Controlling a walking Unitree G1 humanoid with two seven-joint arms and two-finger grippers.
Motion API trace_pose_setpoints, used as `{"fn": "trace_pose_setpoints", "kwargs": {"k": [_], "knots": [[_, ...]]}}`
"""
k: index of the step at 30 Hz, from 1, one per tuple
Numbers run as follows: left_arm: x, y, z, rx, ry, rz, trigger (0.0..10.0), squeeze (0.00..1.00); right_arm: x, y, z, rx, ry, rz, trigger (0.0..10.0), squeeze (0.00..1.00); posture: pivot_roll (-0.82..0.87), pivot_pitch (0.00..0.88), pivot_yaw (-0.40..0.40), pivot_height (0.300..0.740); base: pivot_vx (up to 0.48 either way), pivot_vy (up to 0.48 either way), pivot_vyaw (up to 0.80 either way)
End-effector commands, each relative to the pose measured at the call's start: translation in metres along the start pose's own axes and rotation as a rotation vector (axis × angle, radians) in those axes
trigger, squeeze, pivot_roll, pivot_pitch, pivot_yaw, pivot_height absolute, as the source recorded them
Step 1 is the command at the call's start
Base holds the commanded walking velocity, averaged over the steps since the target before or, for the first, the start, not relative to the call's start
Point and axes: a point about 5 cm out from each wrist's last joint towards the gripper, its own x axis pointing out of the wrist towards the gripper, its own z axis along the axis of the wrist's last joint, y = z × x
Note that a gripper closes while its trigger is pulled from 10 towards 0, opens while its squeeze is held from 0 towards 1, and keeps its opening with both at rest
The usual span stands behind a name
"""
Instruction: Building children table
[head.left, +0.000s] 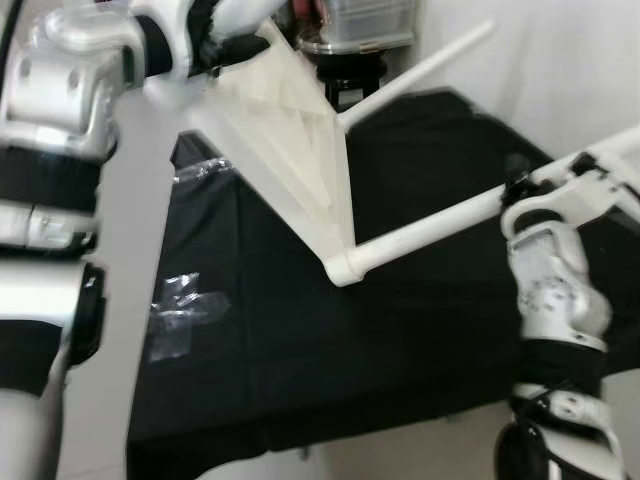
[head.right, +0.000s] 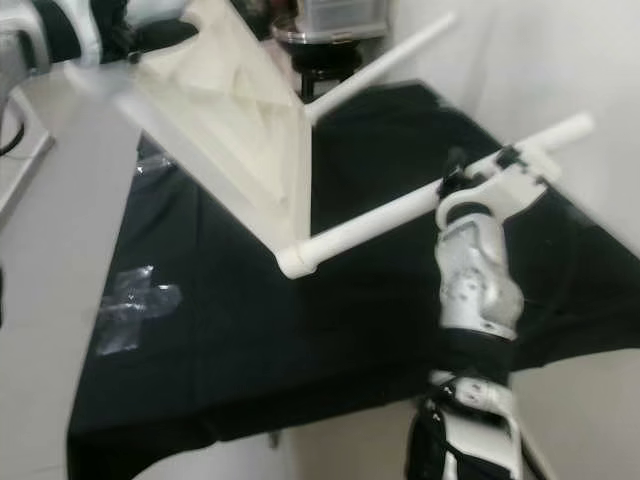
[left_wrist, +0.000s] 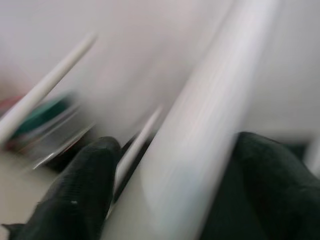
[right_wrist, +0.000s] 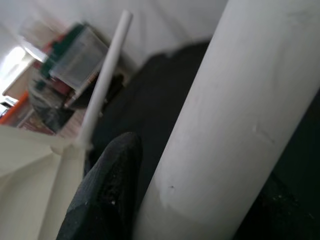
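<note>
A white children's table top (head.left: 285, 130) hangs tilted on edge above a black-covered surface. My left gripper (head.left: 215, 45) at the upper left is shut on one of its legs; in the left wrist view a black finger (left_wrist: 80, 195) sits on each side of the blurred white leg (left_wrist: 200, 140). Another white leg (head.left: 430, 232) sticks out of the table's lower corner socket toward the right. My right gripper (head.right: 455, 180) is shut on this leg, whose shaft (right_wrist: 235, 125) passes beside a black finger (right_wrist: 107, 195). A third leg (head.left: 420, 72) points to the upper right.
A black cloth (head.left: 400, 330) covers the surface below. A cross of clear tape lies on its left part. A clear storage box (head.left: 365, 20) stands on a dark stand at the back. A white wall (head.right: 560, 70) lies to the right.
</note>
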Motion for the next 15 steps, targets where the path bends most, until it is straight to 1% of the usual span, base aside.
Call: {"fn": "trace_pose_setpoints", "kwargs": {"k": [1,2,4,5,6,8,10,12,14,15], "knots": [[0.004,-0.025,0.067,0.034,-0.280,-0.123,10.0,1.00,-0.014,-0.036,-0.096,-0.311,0.397,-0.136,10.0,0.00,0.05,0.088,0.128,0.740,0.000,0.000,0.00],[0.004,-0.025,0.067,0.034,-0.280,-0.123,10.0,1.00,-0.014,-0.036,-0.096,-0.311,0.397,-0.136,10.0,0.00,0.05,0.088,0.128,0.740,0.000,0.000,0.00],[0.014,-0.028,0.060,-0.009,-0.257,-0.193,10.0,1.00,-0.011,-0.041,-0.096,-0.281,0.383,-0.208,10.0,0.00,0.06,0.096,0.129,0.740,0.000,0.000,0.00],[0.014,-0.028,0.060,-0.009,-0.257,-0.193,10.0,1.00,-0.011,-0.041,-0.096,-0.281,0.383,-0.208,10.0,0.00,0.06,0.096,0.129,0.740,0.000,0.000,0.00],[0.017,-0.030,0.056,-0.029,-0.242,-0.233,10.0,1.00,-0.009,-0.046,-0.092,-0.240,0.349,-0.273,10.0,1.00,0.06,0.104,0.127,0.740,0.000,0.000,0.00],[0.019,-0.030,0.056,-0.035,-0.241,-0.246,10.0,1.00,-0.008,-0.049,-0.091,-0.223,0.332,-0.297,10.0,1.00,0.06,0.104,0.125,0.740,0.000,0.000,0.00],[0.019,-0.029,0.055,-0.053,-0.239,-0.265,10.0,1.00,-0.006,-0.050,-0.091,-0.167,0.315,-0.332,10.0,1.00,0.06,0.106,0.121,0.740,0.000,0.000,0.00],[0.019,-0.029,0.054,-0.055,-0.238,-0.272,10.0,1.00,-0.005,-0.051,-0.091,-0.176,0.308,-0.351,10.0,1.00,0.06,0.108,0.118,0.740,0.000,0.000,0.00],[0.017,-0.030,0.053,-0.059,-0.239,-0.282,10.0,1.00,-0.007,-0.058,-0.092,-0.221,0.303,-0.400,10.0,1.00,0.06,0.110,0.109,0.740,0.000,0.000,0.00],[0.015,-0.031,0.053,-0.067,-0.242,-0.292,10.0,0.90,-0.008,-0.060,-0.092,-0.241,0.299,-0.418,10.0,1.00,0.05,0.109,0.101,0.740,0.000,0.000,0.00]]}}
